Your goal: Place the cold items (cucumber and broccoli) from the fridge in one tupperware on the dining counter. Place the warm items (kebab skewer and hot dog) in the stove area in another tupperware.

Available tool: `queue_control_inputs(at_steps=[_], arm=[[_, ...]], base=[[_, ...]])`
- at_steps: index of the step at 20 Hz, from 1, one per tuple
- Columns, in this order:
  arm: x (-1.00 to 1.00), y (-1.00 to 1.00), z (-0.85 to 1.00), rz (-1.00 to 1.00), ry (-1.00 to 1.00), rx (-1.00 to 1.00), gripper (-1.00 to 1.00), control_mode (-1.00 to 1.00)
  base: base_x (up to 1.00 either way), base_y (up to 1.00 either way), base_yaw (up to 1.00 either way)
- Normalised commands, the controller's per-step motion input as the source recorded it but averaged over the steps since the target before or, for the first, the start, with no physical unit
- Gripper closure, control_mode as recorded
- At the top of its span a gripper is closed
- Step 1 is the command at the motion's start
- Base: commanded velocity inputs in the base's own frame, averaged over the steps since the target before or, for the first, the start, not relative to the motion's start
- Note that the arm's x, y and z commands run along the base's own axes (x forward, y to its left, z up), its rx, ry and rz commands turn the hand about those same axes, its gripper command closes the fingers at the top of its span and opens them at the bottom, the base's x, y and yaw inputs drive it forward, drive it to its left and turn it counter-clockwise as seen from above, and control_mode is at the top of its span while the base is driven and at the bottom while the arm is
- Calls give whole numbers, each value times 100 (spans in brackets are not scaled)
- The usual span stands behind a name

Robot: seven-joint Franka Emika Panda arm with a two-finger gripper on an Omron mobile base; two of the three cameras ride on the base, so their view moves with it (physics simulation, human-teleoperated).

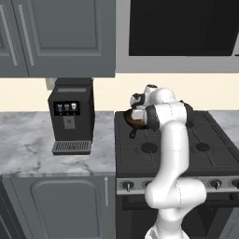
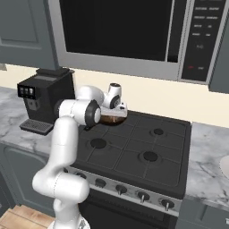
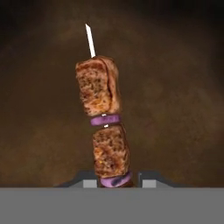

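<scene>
Hand view: gripper [image 3: 116,180] at the bottom edge, its two small grey fingertips [image 3: 89,180] open around the near end of the kebab skewer [image 3: 105,127], one tip each side of the lowest purple onion ring. So gripper is not yet clamped on the skewer's near end. From there the skewer runs away from the tips & up the frame, leaning a bit left: meat chunk, then a second purple onion ring, then a bigger meat chunk, then the bare pale stick point at the far end. Behind it all a dark brown surface, the inside of the pan [image 3: 183,87]; whether the skewer lies on it or is just above it, can't tell. Left base view: white arm [image 1: 173,154] rises from lower right, bends fwd over the stove [image 1: 205,154], hand down over the pan [image 1: 133,122] on the rear-left burner; pan handle sticks out toward the front. Skewer hidden by the hand here. Further left, a black coffee machine [image 1: 71,116] on the marble counter [image 1: 28,149], well apart from the pan. Right base view: same hand over the pan [image 2: 112,119] at stove's back left; microwave [image 2: 134,36] above on the wall.
</scene>
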Motion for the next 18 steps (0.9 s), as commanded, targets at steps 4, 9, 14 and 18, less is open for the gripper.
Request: queue_control_inputs(at_steps=[4,9,14,18], arm=[[-14,0,-1,0,-32,0,100,-100],[-17,0,0,0,-74,0,100,-100],[-12,0,30,0,-39,0,100,-100],[-18,0,53,2,-19,0,100,-100]], base=[[0,0,0],[0,0,0],[0,0,0],[0,0,0]])
